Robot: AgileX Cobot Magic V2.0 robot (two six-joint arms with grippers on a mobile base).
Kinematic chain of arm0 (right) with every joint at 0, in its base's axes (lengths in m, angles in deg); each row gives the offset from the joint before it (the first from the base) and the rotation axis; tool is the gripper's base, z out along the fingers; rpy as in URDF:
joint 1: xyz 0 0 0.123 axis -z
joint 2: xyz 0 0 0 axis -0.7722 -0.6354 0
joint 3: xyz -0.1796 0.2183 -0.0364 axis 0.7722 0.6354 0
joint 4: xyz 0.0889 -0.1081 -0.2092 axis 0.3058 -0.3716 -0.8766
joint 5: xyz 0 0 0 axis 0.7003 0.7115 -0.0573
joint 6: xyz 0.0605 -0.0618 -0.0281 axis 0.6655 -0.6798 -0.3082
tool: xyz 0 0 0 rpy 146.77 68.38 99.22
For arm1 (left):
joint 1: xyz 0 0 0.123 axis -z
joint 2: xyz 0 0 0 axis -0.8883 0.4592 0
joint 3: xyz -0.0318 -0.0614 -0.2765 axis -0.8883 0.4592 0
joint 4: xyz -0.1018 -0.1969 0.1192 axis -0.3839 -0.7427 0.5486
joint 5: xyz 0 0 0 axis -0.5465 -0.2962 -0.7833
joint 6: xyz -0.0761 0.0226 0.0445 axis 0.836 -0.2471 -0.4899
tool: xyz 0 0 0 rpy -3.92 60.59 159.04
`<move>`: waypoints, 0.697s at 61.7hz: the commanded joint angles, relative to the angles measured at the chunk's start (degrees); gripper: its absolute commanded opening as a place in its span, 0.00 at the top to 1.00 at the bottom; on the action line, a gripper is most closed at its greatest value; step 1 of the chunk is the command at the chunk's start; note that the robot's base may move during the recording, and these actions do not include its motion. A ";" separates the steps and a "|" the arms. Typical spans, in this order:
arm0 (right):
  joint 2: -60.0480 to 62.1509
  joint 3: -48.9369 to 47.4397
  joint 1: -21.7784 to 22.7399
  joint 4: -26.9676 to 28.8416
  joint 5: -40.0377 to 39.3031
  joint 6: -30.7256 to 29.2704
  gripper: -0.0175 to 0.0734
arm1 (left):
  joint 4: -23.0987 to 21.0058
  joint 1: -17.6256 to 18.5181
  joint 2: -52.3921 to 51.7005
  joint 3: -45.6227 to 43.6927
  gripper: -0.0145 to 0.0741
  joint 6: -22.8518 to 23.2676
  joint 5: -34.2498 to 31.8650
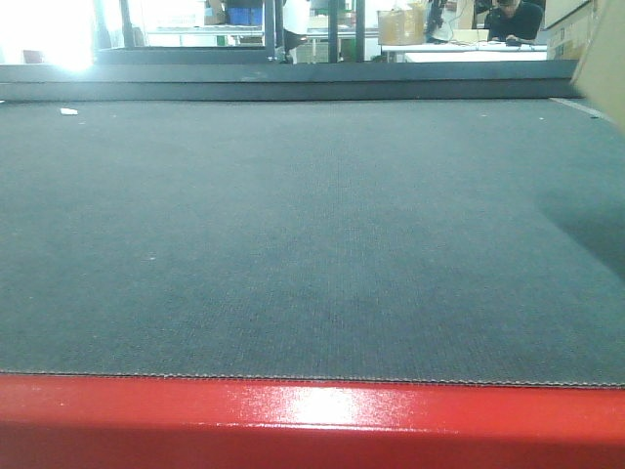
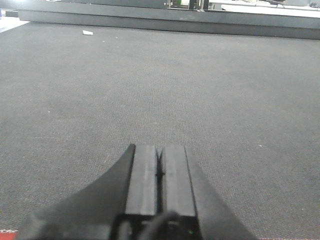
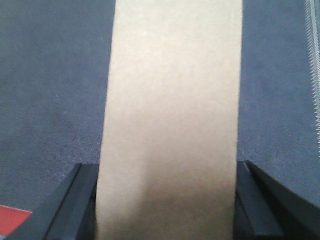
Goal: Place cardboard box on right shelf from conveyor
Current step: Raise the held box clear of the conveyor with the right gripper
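Observation:
The cardboard box [image 3: 172,115], plain tan, fills the middle of the right wrist view. My right gripper [image 3: 164,166] is shut on it, one dark finger pressed against each side. In the front view only a tan sliver of the box [image 1: 604,54] shows at the top right edge, above a shadow on the conveyor [image 1: 293,225]. The belt is dark grey with a glossy red front edge [image 1: 293,420]. My left gripper [image 2: 160,148] hangs low over the conveyor belt [image 2: 150,75], shut with nothing between its pads. The right shelf is out of view.
A small white scrap [image 1: 68,111] lies on the belt at the far left. A dark rail [image 1: 293,83] borders the far side. Beyond it are tables, blue bins [image 1: 244,14] and a seated person [image 1: 513,20]. A metal strip [image 3: 314,60] runs along the belt's right edge.

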 commanded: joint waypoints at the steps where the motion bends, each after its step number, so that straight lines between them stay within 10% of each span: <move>1: 6.24 0.30 0.32 -0.93 -4.66 -0.60 0.57 | -0.34 0.08 -0.85 0.44 0.97 -0.02 -5.06; 43: 32.21 2.95 0.32 -0.92 -4.05 -0.60 0.57 | -0.34 0.08 -0.85 0.44 0.97 -0.02 -5.06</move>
